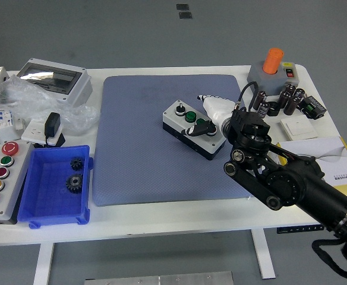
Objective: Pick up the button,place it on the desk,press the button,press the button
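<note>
We are starting at the fingers (211, 98) of the right hand (215, 110): they are resting against the far right end of the button box (195, 128), and we are reading them as spread over that end rather than curled around it — though the wrist is hiding most of them, so whether they are truly gripping the box we cannot tell. The hand is sitting just above the box's dark buttons, which is the posture we would expect for steadying the housing or readying a fingertip for a press.

The button box itself is lying flat on the blue mat (144, 148), angled, with its pale top facing up and its dark base below. Set down like this, with its green button (190, 116) facing up, it is offering a firm surface to push against — so we are judging the placing step done and a pressing step in hand.

Moving outward, the black right arm (286, 184) is reaching in from the lower right corner, crossing the white table (161, 219). The left arm is not showing.

Further off, well apart from the work, a blue bin (40, 205) is holding two gears, and a larger control panel (0, 178) is lying at the left edge.
</note>
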### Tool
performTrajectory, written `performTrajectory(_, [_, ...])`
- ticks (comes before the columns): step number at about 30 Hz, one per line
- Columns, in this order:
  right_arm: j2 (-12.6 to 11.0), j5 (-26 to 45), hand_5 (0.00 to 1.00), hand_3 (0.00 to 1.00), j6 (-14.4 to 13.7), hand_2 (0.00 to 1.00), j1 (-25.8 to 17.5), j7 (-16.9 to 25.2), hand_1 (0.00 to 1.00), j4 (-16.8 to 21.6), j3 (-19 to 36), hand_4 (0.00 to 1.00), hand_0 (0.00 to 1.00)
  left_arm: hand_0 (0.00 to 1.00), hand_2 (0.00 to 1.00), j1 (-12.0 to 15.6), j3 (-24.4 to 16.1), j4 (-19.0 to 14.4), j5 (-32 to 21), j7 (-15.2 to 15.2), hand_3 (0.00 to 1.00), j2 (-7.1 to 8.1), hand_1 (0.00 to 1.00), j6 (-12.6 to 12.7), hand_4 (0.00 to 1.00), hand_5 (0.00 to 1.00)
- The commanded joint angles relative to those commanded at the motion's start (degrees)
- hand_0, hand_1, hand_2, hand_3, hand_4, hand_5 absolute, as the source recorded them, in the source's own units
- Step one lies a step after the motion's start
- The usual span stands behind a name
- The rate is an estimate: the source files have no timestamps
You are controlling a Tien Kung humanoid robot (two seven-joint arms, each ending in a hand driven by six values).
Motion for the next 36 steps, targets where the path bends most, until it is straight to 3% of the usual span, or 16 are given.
performTrajectory(1, [0.07, 0.41, 0.494, 0.998, -0.04, 0.960, -0.01, 0.00, 0.852, -0.23, -0.24, 0.995, 0.706, 0.600, 0.559, -0.06, -0.03, 0.00, 0.02, -0.06, 0.645, -0.02, 0.583, -0.09, 0.710, 0.342])
performTrajectory(6, [0.12, 1.93, 0.494, 0.998, -0.12, 0.960, 0.17, 0.00, 0.852, -0.70, -1.10, 0.995, 0.706, 0.600, 0.559, -0.21, -0.05, 0.00, 0.01, -0.28, 0.645, -0.03, 0.583, -0.37, 0.710, 0.342])
performTrajectory(7, [0.10, 2.16, 0.476, 0.998, -0.16, 0.884, 0.23, 0.00, 0.780, -0.71, -1.21, 0.990, 0.509, 0.599, 0.560, -0.21, -0.03, 0.00, -0.04, -0.32, 0.647, -0.02, 0.583, -0.39, 0.708, 0.336])
performTrajectory(12, [0.12, 3.22, 0.476, 0.998, -0.55, 0.884, 0.57, 0.00, 0.780, -1.06, -1.86, 0.990, 0.509, 0.599, 0.560, -0.30, -0.04, 0.00, -0.12, -0.52, 0.647, 0.03, 0.583, -0.55, 0.708, 0.336])
performTrajectory(13, [0.13, 3.42, 0.476, 0.998, -0.76, 0.852, 0.61, 0.00, 0.705, -1.25, -2.03, 0.992, 0.311, 0.599, 0.561, -0.33, -0.04, 0.00, -0.14, -0.57, 0.647, 0.02, 0.583, -0.58, 0.708, 0.337])
performTrajectory(24, [-0.11, 3.84, 0.445, 0.998, -4.61, 0.802, 0.80, 0.00, 0.652, -2.27, -4.46, 0.980, 0.251, 0.600, 0.560, -0.44, -0.19, 0.00, -0.14, -1.00, 0.644, -0.13, 0.583, -0.76, 0.707, 0.338])
performTrajectory(25, [-0.16, 3.70, 0.303, 0.998, -4.77, 0.706, 0.88, 0.00, 0.526, -2.22, -4.62, 0.900, 0.171, 0.600, 0.560, -0.46, -0.20, 0.00, -0.15, -1.05, 0.644, -0.12, 0.582, -0.77, 0.707, 0.339])
performTrajectory(29, [-0.39, 3.21, 0.303, 0.998, -4.88, 0.706, 1.18, 0.00, 0.526, -2.02, -5.65, 0.900, 0.171, 0.600, 0.560, -0.52, -0.24, 0.00, -0.14, -1.23, 0.644, -0.07, 0.582, -0.77, 0.707, 0.339])
performTrajectory(30, [-0.45, 3.10, 0.149, 0.754, -4.80, 0.516, 1.26, 0.00, 0.416, -1.95, -6.06, 0.649, 0.120, 0.600, 0.560, -0.50, -0.24, 0.00, -0.15, -1.26, 0.643, -0.06, 0.582, -0.77, 0.707, 0.338])
performTrajectory(36, [-0.76, 2.91, 0.149, 0.754, -4.25, 0.516, 1.53, 0.00, 0.416, -1.80, -7.87, 0.649, 0.120, 0.600, 0.560, -0.46, -0.29, 0.00, -0.13, -1.48, 0.643, -0.13, 0.582, -0.91, 0.707, 0.338])
